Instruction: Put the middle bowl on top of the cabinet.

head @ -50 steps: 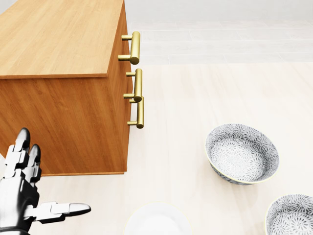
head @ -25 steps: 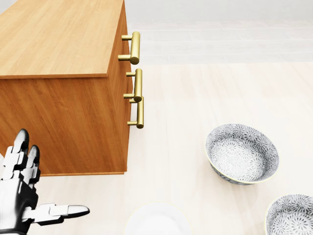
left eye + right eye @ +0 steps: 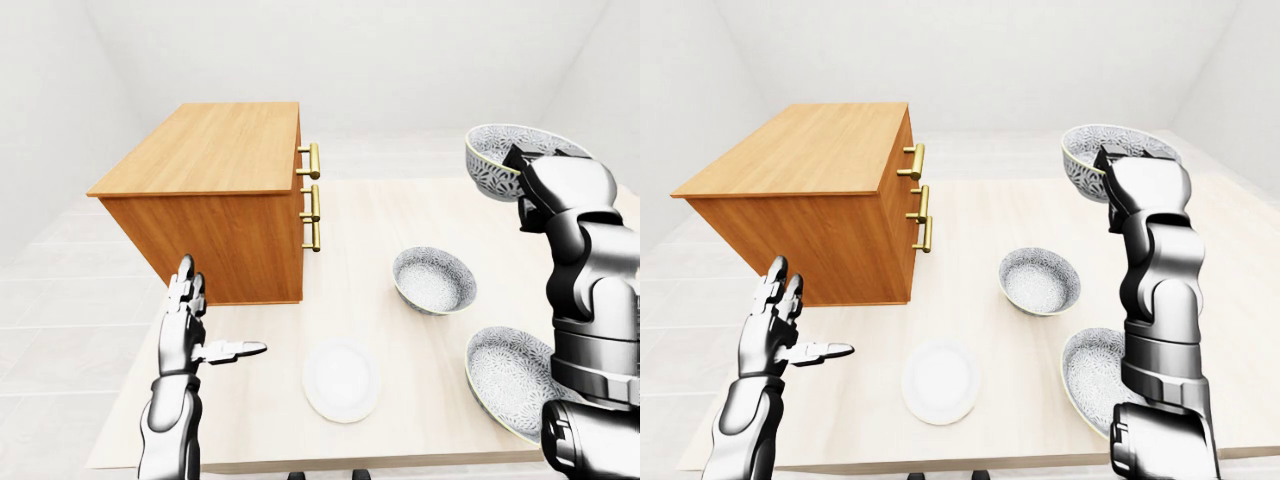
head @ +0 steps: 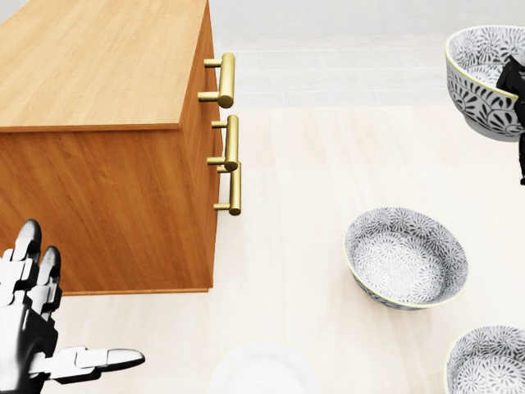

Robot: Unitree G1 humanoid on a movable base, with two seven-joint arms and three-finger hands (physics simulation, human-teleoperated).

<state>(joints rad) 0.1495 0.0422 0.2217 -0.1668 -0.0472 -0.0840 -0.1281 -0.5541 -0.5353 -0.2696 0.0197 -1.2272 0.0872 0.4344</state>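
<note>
A patterned grey bowl (image 3: 493,158) hangs in the air at the upper right of the left-eye view, above the table, with my right hand (image 3: 524,168) shut on its rim; the wrist hides most of the fingers. The head view shows this bowl (image 4: 480,78) at its top right edge. The wooden cabinet (image 3: 215,160) with brass handles (image 3: 313,195) stands at the table's left, its top bare. My left hand (image 3: 215,325) is open and holds nothing, low beside the cabinet's near corner.
A smaller patterned bowl (image 3: 433,280) sits mid-table to the right of the cabinet. A larger patterned bowl (image 3: 505,365) lies at the lower right, partly behind my right arm. A white plate (image 3: 342,380) rests near the table's (image 3: 400,210) bottom edge.
The held bowl and my right hand have come into the head view at its top right. My left hand has sunk slightly.
</note>
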